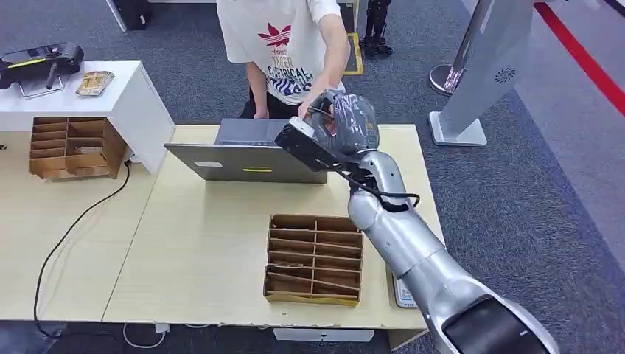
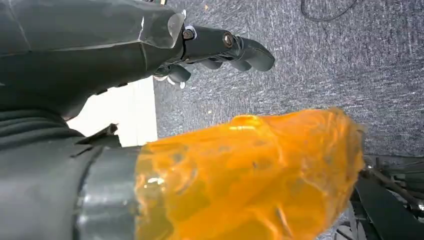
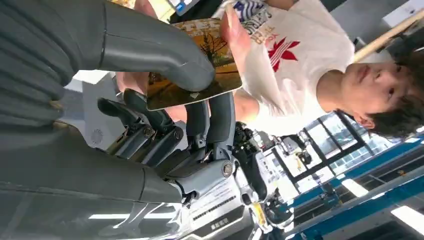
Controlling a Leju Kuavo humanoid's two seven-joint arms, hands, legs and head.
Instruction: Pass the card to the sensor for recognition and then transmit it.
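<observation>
While right hand pinches card (person's hand perhaps touching): pale table, grey carpet.

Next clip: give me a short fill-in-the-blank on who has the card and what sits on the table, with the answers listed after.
1. The card is pinched by the robot's ____ hand.
2. A person's hand also touches the card; that person wears a ____ T-shirt.
3. On the table, the divided cardboard tray lies nearer the robot than the grey ____.
4. The left hand hangs over the ____.

Answers: right; white; laptop; carpet
</observation>
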